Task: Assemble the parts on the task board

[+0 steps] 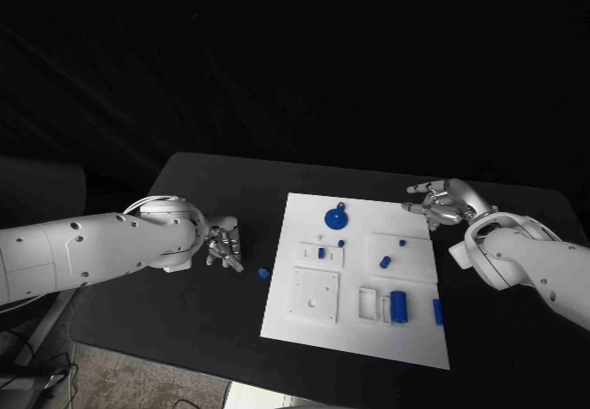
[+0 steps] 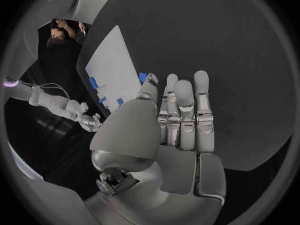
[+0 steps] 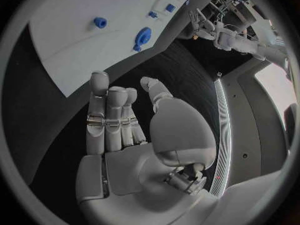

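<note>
The task board (image 1: pixel 356 328) lies near the middle of the black table (image 1: pixel 184 290), its long sides running away from the robot and slightly skewed. Bare table surface flanks it on both sides; the near corner of the board comes close to the table's front edge. A narrow strip of open table lies beyond the board's far edge.

The left hand (image 1: pixel 222 243) sits above the table just left of the board's left edge, apart from it. Its fingers (image 2: pixel 185 115) lie straight and close side by side, with nothing between them and the thumb. A small blue part (image 1: pixel 263 273) lies on the table just off the board's left edge, near this hand but not touching it.

The right hand (image 1: pixel 445 204) is positioned at the board's far right corner, fingers loosely curved and parted, holding nothing. In the right wrist view its fingers (image 3: pixel 112 117) extend together above dark table, short of the board's edge.

On the board, a round blue disc (image 1: pixel 336 219) sits near the far edge. Small blue pieces (image 1: pixel 384 262) lie scattered mid-board. A blue cylinder (image 1: pixel 398 300) rests beside a white rectangular frame (image 1: pixel 367 303), and a narrow blue bar (image 1: pixel 437 312) lies near the right edge. A white square plate (image 1: pixel 315 295) occupies the near left area.
</note>
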{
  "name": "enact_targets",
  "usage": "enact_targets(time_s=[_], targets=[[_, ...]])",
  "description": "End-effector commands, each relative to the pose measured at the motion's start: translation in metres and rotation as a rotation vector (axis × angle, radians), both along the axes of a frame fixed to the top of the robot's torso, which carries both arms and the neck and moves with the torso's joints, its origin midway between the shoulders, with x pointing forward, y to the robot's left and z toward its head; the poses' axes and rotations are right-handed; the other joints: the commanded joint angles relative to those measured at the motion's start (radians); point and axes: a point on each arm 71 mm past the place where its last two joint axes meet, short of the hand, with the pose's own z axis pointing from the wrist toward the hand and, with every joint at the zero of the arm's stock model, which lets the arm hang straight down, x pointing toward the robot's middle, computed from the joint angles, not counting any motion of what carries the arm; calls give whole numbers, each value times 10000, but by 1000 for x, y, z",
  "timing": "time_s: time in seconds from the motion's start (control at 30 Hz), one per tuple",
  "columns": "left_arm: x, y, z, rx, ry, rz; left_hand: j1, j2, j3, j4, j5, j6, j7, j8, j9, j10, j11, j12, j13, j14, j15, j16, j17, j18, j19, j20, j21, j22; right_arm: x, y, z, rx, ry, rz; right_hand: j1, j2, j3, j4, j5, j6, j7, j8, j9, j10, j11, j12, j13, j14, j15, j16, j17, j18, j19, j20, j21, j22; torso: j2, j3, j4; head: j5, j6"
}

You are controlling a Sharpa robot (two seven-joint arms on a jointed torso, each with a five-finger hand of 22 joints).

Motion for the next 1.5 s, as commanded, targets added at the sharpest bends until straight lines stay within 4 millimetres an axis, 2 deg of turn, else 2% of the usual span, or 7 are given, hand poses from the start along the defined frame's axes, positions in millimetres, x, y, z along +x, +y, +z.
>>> enact_targets(time_s=[0.03, 0.13, 0.23, 0.47, 0.77, 1.07, 1.5], targets=[[0, -4, 0, 222, -366, -28, -293, -104, 89, 237, -454, -134, 42, -16, -68, -12, 129, 43, 68, -21, 59, -26, 31, 122, 30, 64, -33, 140, 0, 2, -2, 10, 96, 167, -107, 21, 44, -5, 35, 47, -12, -8, 13, 57, -42, 41, 8, 56, -18, 35, 10, 130, 364, -18, 23, 328, -17, -20, 5, 344, 8], [0, -10, 1, -35, -827, 16, -654, -372, 435, 533, -554, -163, 43, -19, -71, -71, 137, 130, 181, -6, 72, -74, 63, 144, 48, 76, -67, 130, 0, 2, -2, 11, 109, 168, -107, 21, 44, -5, 35, 47, -12, -8, 13, 57, -42, 41, 8, 56, -18, 35, 10, 130, 364, -18, 23, 328, -4, -17, 13, 443, 11], [0, -15, 3, -279, -1293, 47, -714, -476, 540, 650, -577, -173, 57, -20, -66, -89, 142, 148, 211, 1, 68, -109, 72, 144, 53, 78, -89, 125, 0, 3, -3, 16, 120, 179, -118, 36, 54, -8, 39, 25, -8, -9, 12, 61, -39, 59, 29, 58, -19, 40, 17, 131, 364, -20, 46, 335, -3, -14, 4, 509, 13], [-1, -30, -1, -320, -1425, -225, -780, -467, 594, 734, -530, -29, 14, -7, 7, -86, 128, 174, 236, -10, 62, -118, 92, 127, 36, 74, -110, 133, -1, 3, -4, 19, 138, 187, -118, 36, 54, -8, 39, 25, -8, -9, 12, 61, -39, 59, 29, 58, -19, 40, 17, 131, 364, -20, 46, 335, 9, 1, -24, 587, -7], [-3, -44, -16, 42, -1153, -602, -802, -466, 649, 731, -319, -256, 73, -25, 118, -271, 171, 271, 307, -64, 88, -130, 126, 116, -8, 88, -123, 155, -1, 3, -5, 21, 154, 193, -118, 36, 54, -8, 39, 25, -8, -9, 12, 61, -39, 59, 29, 58, -19, 40, 17, 131, 364, -20, 46, 335, 10, 10, -20, 530, -39], [-4, -49, -26, 537, -853, -886, -472, -234, 499, 110, -174, -258, 80, -19, 179, -376, 160, 413, 329, -100, 83, -104, 160, 105, -51, 82, -95, 166, -1, 1, -5, 11, 166, 171, -118, 36, 54, -8, 39, 25, -8, -9, 12, 61, -39, 59, 29, 58, -19, 40, 17, 131, 364, -20, 46, 335, 5, 12, -11, 503, -78], [-2, -47, -29, 937, -1193, -721, -316, 88, 478, -21, -152, -211, 54, -18, 176, -355, 129, 422, 308, -70, 66, -93, 165, 110, -29, 70, -70, 159, -2, 0, -6, 2, 177, 154, -118, 36, 54, -8, 39, 25, -8, -9, 12, 61, -39, 59, 29, 58, -19, 40, 17, 131, 364, -20, 46, 335, 3, -4, -13, 459, -124]])
